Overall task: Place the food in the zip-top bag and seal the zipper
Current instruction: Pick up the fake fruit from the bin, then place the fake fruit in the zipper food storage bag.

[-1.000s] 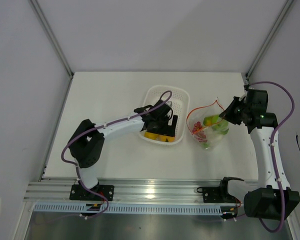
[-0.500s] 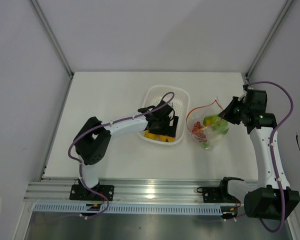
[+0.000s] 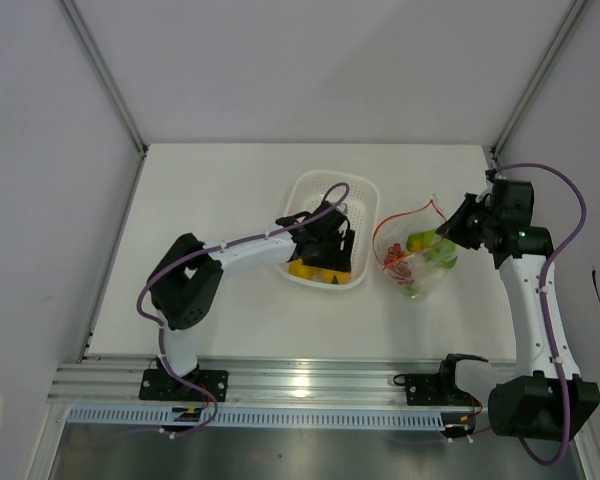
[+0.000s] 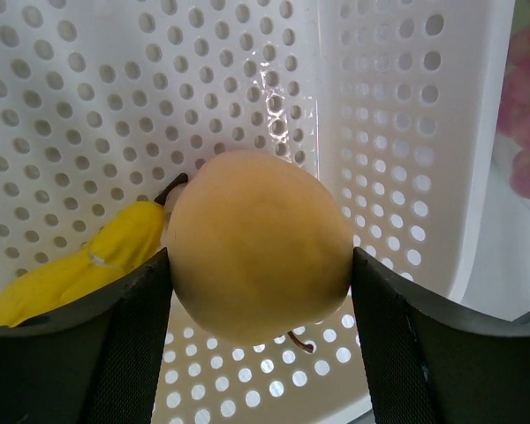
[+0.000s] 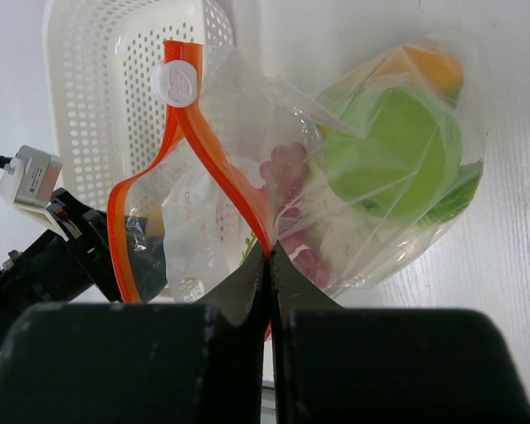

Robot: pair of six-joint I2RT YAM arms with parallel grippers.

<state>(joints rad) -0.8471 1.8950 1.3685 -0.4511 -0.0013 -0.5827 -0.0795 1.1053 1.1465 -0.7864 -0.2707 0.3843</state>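
My left gripper (image 4: 261, 296) is clamped on a pale orange fruit (image 4: 261, 238), 1 finger on each flank, inside the white basket (image 4: 406, 132). A yellow fruit (image 4: 88, 265) lies just beside it. The held fruit looks light, smooth and round, so I'd grip across its widest part. Farther over, my right gripper (image 5: 269, 265) pinches the zipper (image 5: 216, 168), holding the thin, floppy bag (image 5: 203, 221) open with the green apple (image 5: 393, 150) inside.

Top view looks down on the whole table (image 3: 230, 200); wrist views sit close behind their fingers (image 4: 132, 353), sharing the basket (image 4: 406, 132) beyond them.
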